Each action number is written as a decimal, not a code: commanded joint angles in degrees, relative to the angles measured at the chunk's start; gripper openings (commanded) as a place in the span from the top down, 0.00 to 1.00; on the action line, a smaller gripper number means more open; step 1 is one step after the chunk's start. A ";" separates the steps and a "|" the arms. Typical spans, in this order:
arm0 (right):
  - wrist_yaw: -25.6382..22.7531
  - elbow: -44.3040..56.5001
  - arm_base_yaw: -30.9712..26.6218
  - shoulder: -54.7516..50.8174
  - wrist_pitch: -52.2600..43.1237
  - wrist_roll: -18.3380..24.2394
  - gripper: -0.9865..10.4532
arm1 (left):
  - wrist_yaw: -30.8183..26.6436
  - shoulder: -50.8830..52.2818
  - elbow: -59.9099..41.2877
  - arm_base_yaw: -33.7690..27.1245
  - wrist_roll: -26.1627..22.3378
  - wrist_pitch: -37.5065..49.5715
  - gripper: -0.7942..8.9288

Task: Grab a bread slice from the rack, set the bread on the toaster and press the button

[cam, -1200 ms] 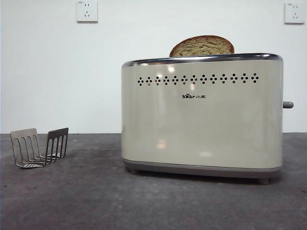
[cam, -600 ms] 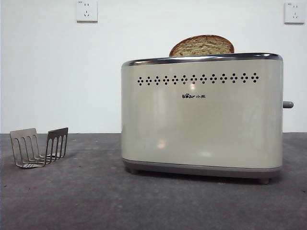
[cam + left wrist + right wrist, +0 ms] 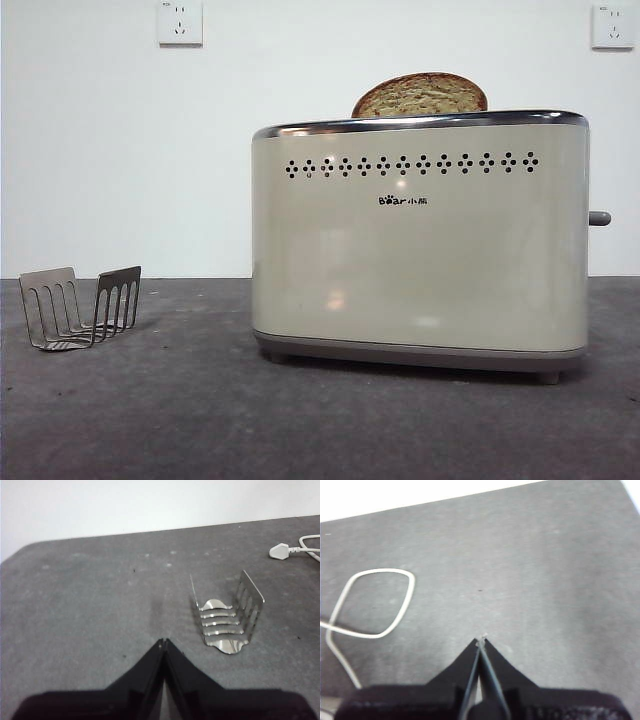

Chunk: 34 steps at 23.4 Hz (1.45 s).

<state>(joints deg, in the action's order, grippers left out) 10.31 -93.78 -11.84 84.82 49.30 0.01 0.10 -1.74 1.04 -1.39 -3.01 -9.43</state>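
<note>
Front view shows nothing moved over the last second: the brown wholegrain slice of bread [image 3: 420, 96] stands in the slot of the large cream-beige boxy toaster [image 3: 420, 240], its rounded top poking above the chrome rim exactly as before. The small grey metal toast rack [image 3: 82, 307] sits empty, well apart to the left. The small grey lever button [image 3: 599, 218] juts from the toaster's right end, and its height looks unchanged, so I judge only the pressing is left to do.

Left pincer [image 3: 163, 641] hovers near the rack [image 3: 227, 616], jaws pressed together and holding nothing. Right pincer [image 3: 481, 640] is likewise closed and empty above bare surface.

The dark grey speckled surface [image 3: 200, 420] carries a white plug [image 3: 280, 550] and a looped white cord [image 3: 375, 602]. 2 white wall sockets [image 3: 180, 22] sit on the plain white wall behind.
</note>
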 commanded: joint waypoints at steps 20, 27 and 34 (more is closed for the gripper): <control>-1.01 -0.07 0.15 0.66 -0.48 0.24 0.91 | 0.31 -1.73 -0.61 -0.20 4.94 -0.11 0.92; -4.63 3.50 4.70 -8.79 -2.99 0.26 0.91 | 0.31 -2.29 -0.61 -0.20 4.96 -0.11 0.92; -5.42 40.57 10.01 -34.10 -40.74 3.13 0.91 | 0.31 -2.40 -0.61 -0.20 4.96 -0.11 0.92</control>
<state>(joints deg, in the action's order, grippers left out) 4.89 -59.59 -2.22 53.71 11.97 1.26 0.38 -4.12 1.04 -1.41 1.58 -9.85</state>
